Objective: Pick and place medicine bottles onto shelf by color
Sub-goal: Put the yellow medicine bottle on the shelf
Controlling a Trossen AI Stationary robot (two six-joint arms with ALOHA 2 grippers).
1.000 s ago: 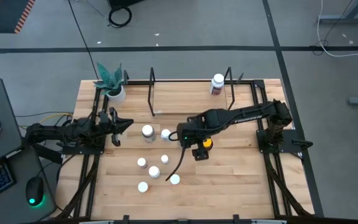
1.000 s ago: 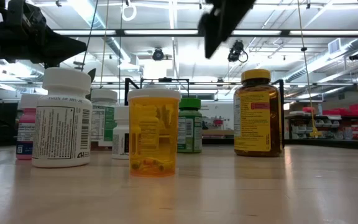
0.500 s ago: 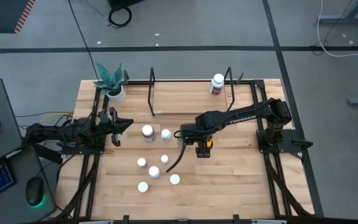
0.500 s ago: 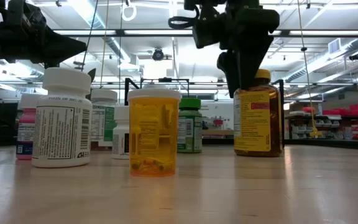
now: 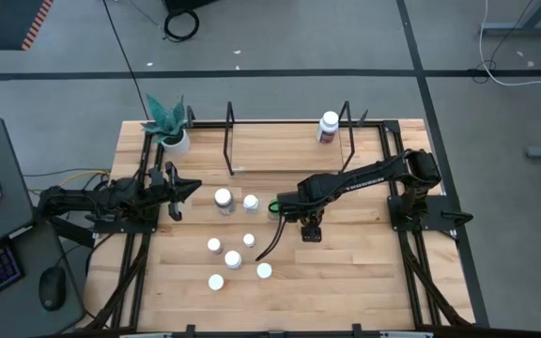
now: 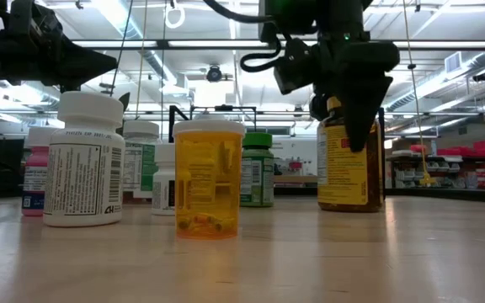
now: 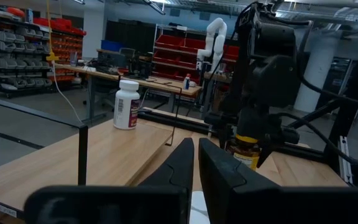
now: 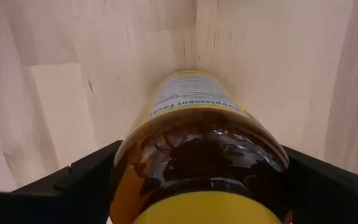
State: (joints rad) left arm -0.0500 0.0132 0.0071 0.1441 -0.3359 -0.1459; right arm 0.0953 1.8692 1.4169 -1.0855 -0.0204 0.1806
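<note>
Over the last second the right gripper has swung from the middle of the surface toward 3 o'clock and dropped straight over the large amber bottle, so that the bottle's yellow cap, plainly seen from above a second ago, is now hidden under the wrist. In the right wrist view the jaws stand wide, one dark finger on each side of the bottle's shoulder, not yet pressed against it as far as I can judge. That reads as the approach finished and the closing grasp next.

The amber bottle stands upright just right of the surface's centre, long axis vertical, cap up, its printed label facing the low camera. The other medicine bottles cluster toward 9 o'clock of it, all standing. A single white bottle already sits at the shelf, toward 12 o'clock.

The left gripper waits at 9 o'clock near the surface's edge, its jaws almost together on nothing.
</note>
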